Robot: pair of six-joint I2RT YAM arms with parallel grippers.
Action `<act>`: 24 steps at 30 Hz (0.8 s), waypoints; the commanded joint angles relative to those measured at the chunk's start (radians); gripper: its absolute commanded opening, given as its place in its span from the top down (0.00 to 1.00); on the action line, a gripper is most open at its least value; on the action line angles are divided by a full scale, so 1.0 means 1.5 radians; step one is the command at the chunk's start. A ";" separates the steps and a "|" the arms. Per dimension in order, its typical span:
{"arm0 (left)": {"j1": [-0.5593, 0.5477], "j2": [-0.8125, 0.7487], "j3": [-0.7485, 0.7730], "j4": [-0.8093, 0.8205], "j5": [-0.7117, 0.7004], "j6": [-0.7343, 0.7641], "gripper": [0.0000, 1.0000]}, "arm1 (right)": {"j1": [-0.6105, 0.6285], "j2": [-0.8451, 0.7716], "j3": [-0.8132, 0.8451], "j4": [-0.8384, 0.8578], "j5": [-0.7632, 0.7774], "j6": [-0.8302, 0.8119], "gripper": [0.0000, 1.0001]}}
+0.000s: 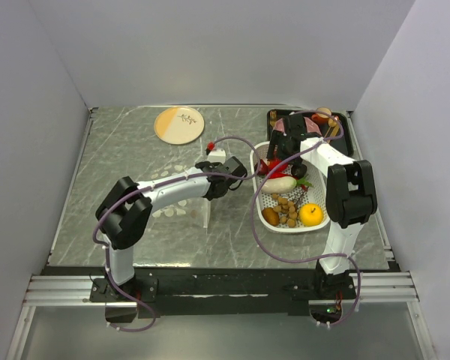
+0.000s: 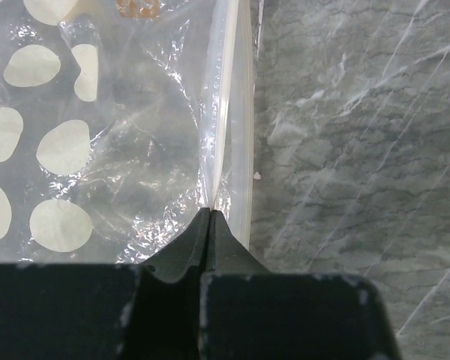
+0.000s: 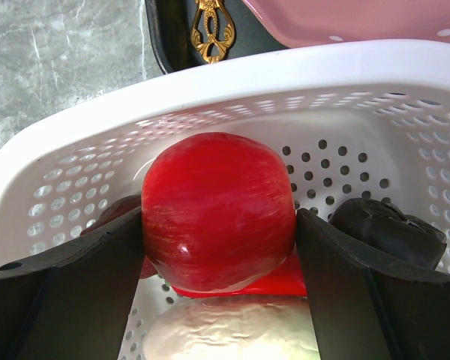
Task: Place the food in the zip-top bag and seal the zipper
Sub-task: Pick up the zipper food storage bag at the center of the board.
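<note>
My left gripper (image 1: pixel 219 178) is shut on the zipper (image 2: pixel 223 112), the white strip along the edge of the clear zip-top bag (image 2: pixel 97 150) with white dots. The bag (image 1: pixel 181 208) hangs from it to the table. My right gripper (image 1: pixel 279 163) is inside the white basket (image 1: pixel 319 225), its fingers (image 3: pixel 97 262) shut on a round red fruit (image 3: pixel 217 210). More food lies in the basket: a white-and-green vegetable (image 1: pixel 279 184), a brown oval (image 1: pixel 271 217), several brown nuts (image 1: pixel 287 210), a yellow round fruit (image 1: pixel 311 214), and a flat red piece (image 3: pixel 307 276).
A black tray (image 1: pixel 346 122) with a pink plate (image 1: pixel 292 124) and a gold utensil (image 3: pixel 212 26) stands just behind the basket. A cream and orange plate (image 1: pixel 178 124) lies at the back. A dark lump (image 3: pixel 386 229) sits in the basket to the right of my right fingers.
</note>
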 commanded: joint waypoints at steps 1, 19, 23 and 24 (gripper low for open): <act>-0.005 -0.009 0.014 -0.012 -0.023 -0.013 0.99 | -0.005 -0.009 0.011 0.001 -0.015 0.003 0.16; 0.001 -0.150 0.001 0.012 0.025 0.017 0.99 | -0.005 -0.002 0.002 0.001 -0.013 0.009 0.63; 0.007 -0.155 -0.007 0.019 0.029 0.017 0.99 | -0.004 -0.038 -0.023 0.023 -0.020 0.009 1.00; 0.008 -0.157 -0.009 0.021 0.030 0.017 0.99 | -0.004 -0.053 -0.026 0.024 -0.020 0.010 1.00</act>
